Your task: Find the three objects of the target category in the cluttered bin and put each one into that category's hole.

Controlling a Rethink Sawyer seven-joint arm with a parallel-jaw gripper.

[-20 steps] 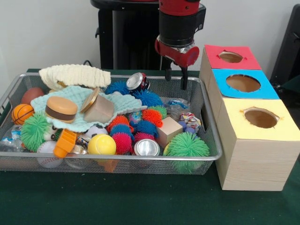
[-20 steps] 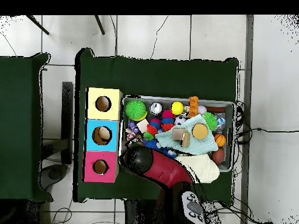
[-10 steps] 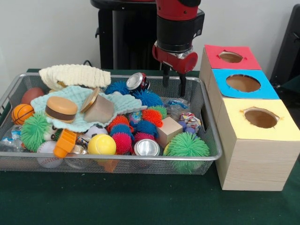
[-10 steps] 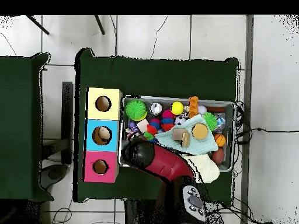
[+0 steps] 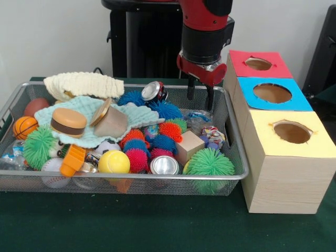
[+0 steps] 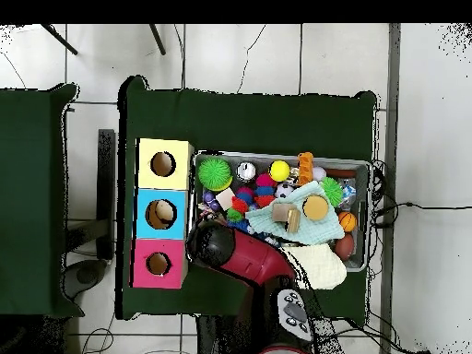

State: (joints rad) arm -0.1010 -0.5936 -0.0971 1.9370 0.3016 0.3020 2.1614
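Note:
My gripper [image 5: 200, 100] hangs open and empty over the far right corner of the wire bin [image 5: 131, 177], just left of the red box [image 5: 239, 60]. Below it lie a piece of clear plastic [image 5: 167, 110], a crumpled wrapper [image 5: 212, 135] and a wooden block [image 5: 189, 147]. Two cans show: one on its side at the back [image 5: 154, 91], one with a silver top at the front [image 5: 164, 165]. Three boxes with round holes stand to the right: red, blue [image 5: 247, 102] and yellow [image 5: 262, 142]. In the overhead view my arm [image 6: 249, 263] covers the gripper.
The bin also holds a cream knit cloth [image 5: 84, 84], a toy burger [image 5: 68, 122], a tan cup [image 5: 111, 123], a yellow ball [image 5: 114, 161], a small basketball [image 5: 24, 126] and green spiky balls [image 5: 210, 163]. In the overhead view something pale lies inside the blue box's hole [image 6: 163, 214].
The gripper has moved down a little and stayed open and empty. Nothing in the bin has moved.

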